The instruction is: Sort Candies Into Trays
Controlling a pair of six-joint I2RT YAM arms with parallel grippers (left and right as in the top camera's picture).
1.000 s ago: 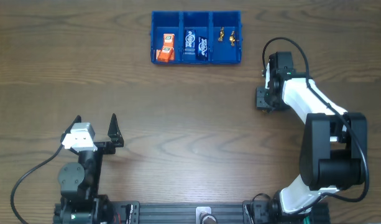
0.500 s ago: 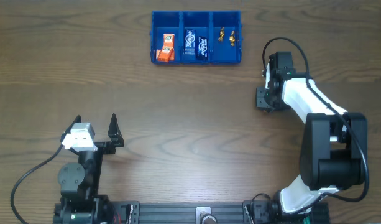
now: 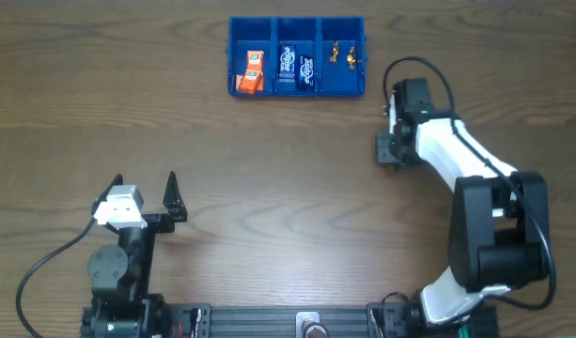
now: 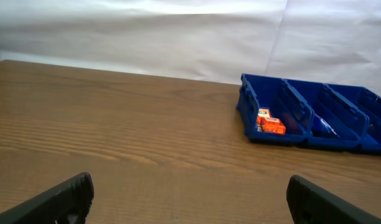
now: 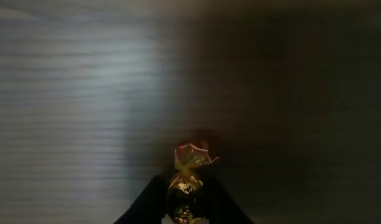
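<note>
Right end effector (image 5: 184,185): I see it clamped on a crinkly gold-foil candy (image 5: 193,158), over the counter near the tray's right end.
Left end effector (image 3: 145,186): black fingers wide apart.
Tray (image 3: 297,21): blue plastic, three rectangular bins.
Counter (image 3: 269,169): wood grain.

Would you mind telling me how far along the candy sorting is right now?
Done: the blue tray holds orange candies, blue candies and gold candies, each in a separate compartment. In hand: the right gripper is shut on a gold-wrapped candy, away from the tray. Left: placing it, probably with the gold ones.
</note>
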